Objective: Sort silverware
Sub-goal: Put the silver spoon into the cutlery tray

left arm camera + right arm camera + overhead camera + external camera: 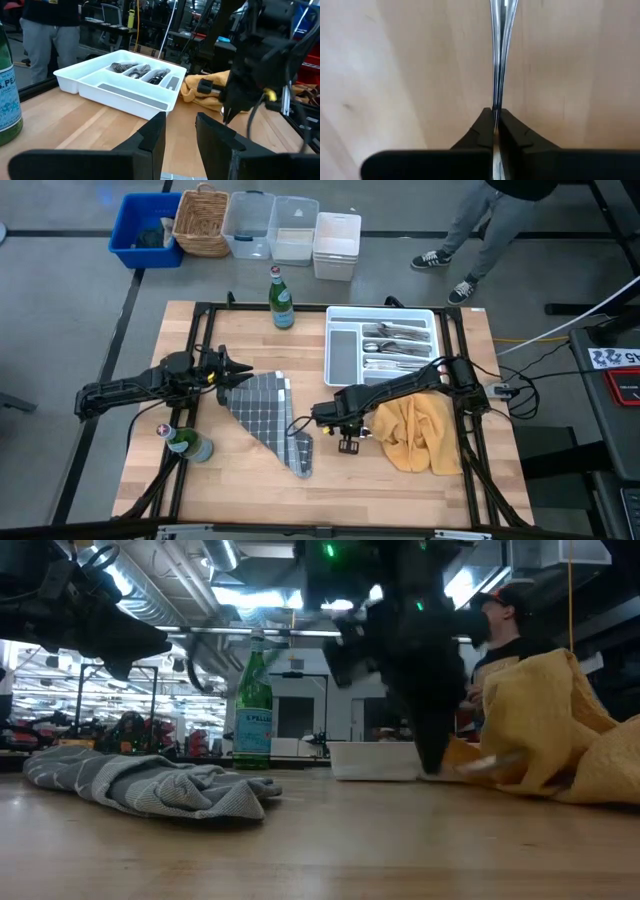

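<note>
My right gripper (496,112) hangs fingers-down over the bare wood beside the yellow cloth (415,430), shut on one slim shiny piece of silverware (500,50); which kind it is, I cannot tell. In the low view that piece (495,762) sticks out level toward the cloth. More silverware (395,345) lies in the white tray (345,315) at the far right. My left gripper (180,125) waits open at the left, level, by the grey checked cloth (265,415), with nothing between its fingers. My right gripper pinches the slim piece between its two fingertips (485,122), coming from above and pointing down. The metal shows edge-on as a thin line running out from the fingers (496,102). It sits low by the table; whether it is lifted clear I cannot tell.
A green bottle (281,298) stands at the far edge left of the tray, and another (185,442) near the left front. Bins and a basket (205,220) sit on the floor beyond the table. A person (480,230) stands at the far right.
</note>
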`<state>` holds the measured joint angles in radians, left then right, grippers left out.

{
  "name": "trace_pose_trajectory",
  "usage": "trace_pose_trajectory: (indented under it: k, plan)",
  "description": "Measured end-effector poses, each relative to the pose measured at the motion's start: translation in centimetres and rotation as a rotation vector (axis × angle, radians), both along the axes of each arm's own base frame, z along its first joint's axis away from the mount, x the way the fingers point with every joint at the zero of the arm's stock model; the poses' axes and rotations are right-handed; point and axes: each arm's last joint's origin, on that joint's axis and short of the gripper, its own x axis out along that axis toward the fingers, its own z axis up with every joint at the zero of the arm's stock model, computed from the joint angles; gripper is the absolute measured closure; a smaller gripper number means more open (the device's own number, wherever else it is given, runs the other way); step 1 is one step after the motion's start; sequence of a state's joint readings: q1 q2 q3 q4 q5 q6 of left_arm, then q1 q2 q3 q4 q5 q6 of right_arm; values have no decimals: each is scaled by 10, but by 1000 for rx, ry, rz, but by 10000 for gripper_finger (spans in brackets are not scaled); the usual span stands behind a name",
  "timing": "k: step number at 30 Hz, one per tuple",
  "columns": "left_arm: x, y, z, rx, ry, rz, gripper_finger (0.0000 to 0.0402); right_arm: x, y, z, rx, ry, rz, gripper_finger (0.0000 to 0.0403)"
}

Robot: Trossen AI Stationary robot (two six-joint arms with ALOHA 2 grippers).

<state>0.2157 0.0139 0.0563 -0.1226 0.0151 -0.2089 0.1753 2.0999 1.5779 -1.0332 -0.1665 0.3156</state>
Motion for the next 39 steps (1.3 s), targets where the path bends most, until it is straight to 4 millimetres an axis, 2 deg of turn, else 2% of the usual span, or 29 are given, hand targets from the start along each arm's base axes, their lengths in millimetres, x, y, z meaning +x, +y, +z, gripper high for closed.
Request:
trace_pose_trajectory:
  k: [7, 11, 18, 24, 31, 35, 39]
  plan:
    - [0, 0, 0, -25, -6, 2, 306, 14, 1, 46, -6, -56, -5, 396]
    - [0, 0, 0, -54, -13, 5, 306, 17, -3, 73, -50, -74, -64, 394]
    - [0, 0, 0, -291, -63, 23, 306, 30, -24, 103, -170, -211, -264, 395]
    - [0, 0, 0, -456, -98, 36, 306, 56, -56, 113, -171, -473, -497, 393]
    - [0, 1, 1, -484, -119, 71, 306, 89, -86, 141, -65, -903, -608, 393]
    - [0, 3, 6, -496, -210, 133, 306, 98, -99, 156, -62, -1087, -663, 394]
    - [0, 4, 15, -483, -296, 133, 306, 100, -106, 164, -142, -1190, -744, 393]
